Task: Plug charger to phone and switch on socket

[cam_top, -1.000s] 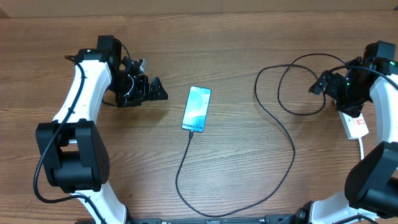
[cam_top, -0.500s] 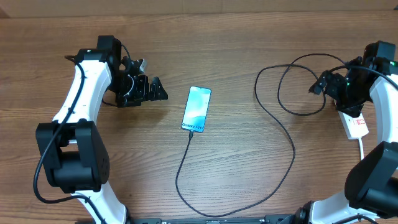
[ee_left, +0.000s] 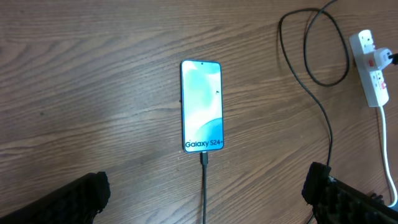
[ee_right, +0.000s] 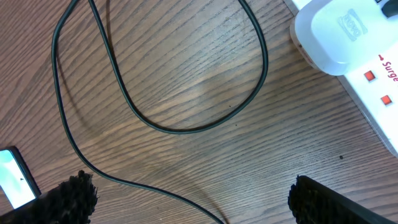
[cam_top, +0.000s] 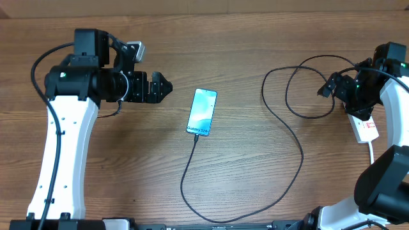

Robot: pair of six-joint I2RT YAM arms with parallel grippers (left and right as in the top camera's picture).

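Wood-grain worktop [cam_top: 255, 38], Galaxy S24 phone [cam_top: 202, 112] flat at centre, screen lit. Black charger cable [cam_top: 300, 144] loops right toward white power strip [cam_top: 365, 130] at far right edge; connector tip [ee_left: 203, 158] meets phone's lower end, seemingly seated. Left hand [cam_top: 165, 88] spread, empty, hovering just left of phone. Right hand [cam_top: 327, 87] spread, empty, over strip's far end. Judgement: cable limp, light, best pinched at stiff tip; phone slim, glassy, likely to slide, brace by long edges; red switches [ee_right: 378, 87] small, strip light, may skid under press.
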